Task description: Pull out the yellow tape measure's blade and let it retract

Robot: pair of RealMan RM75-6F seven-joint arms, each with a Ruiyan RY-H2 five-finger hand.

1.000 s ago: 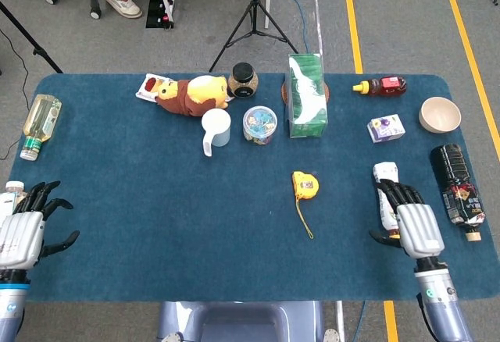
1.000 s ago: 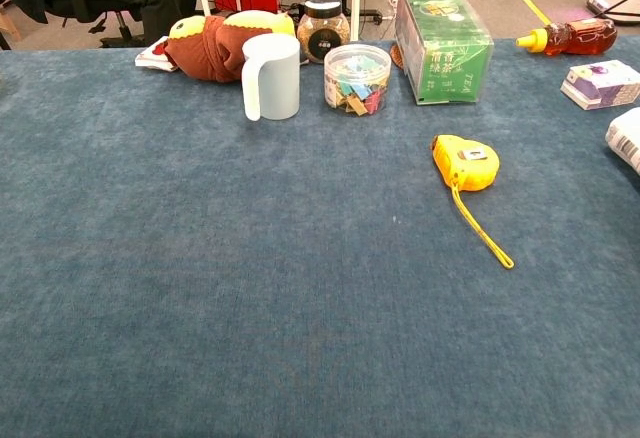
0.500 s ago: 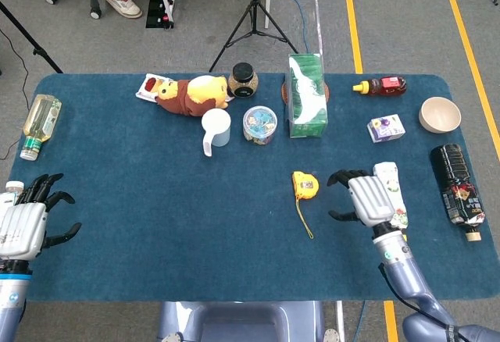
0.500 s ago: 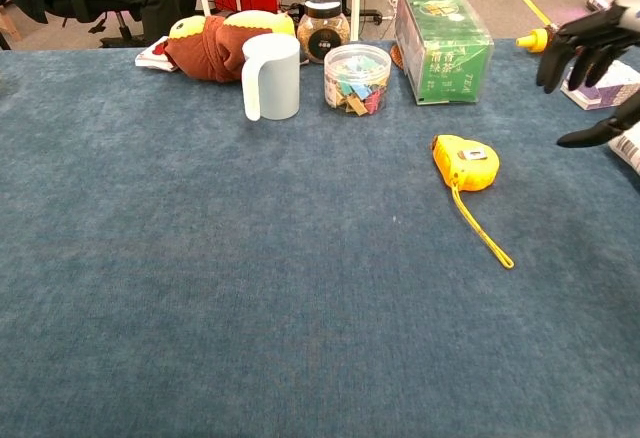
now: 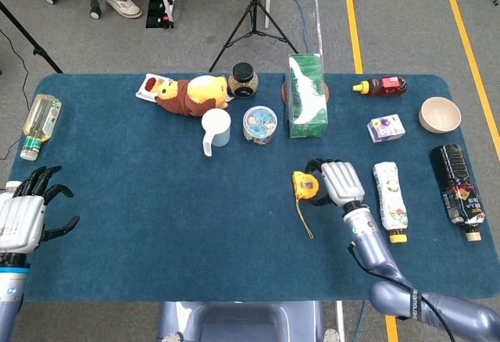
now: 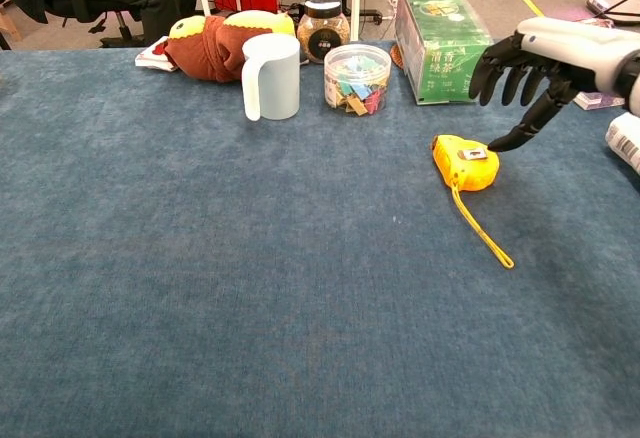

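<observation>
Left robot hand hangs at the desk's near left edge, fingers spread wide, holding nothing; only the head view shows it. An oil bottle lies at the far left edge.

Back row, left to right: plush toy lying on its side, white mug just in front of it, dark-lidded jar behind, clear tub of small colourful items right of the mug, green tea box standing upright.

Yellow tape measure lies flat on the desk, right of centre, in front of the tea box and well apart from it. Its yellow strap trails toward the near edge. No blade out that I can see.

Right robot hand is just right of the tape measure, fingers apart and curved down, nothing gripped. In the chest view the right robot hand hovers above and right of the case, one lower fingertip at or almost at its top right edge; can't tell if it's actually touching.

Further right: white bottle lying down, small white-purple carton, sauce bottle at the back, beige bowl, dark bottle lying at the right edge.
</observation>
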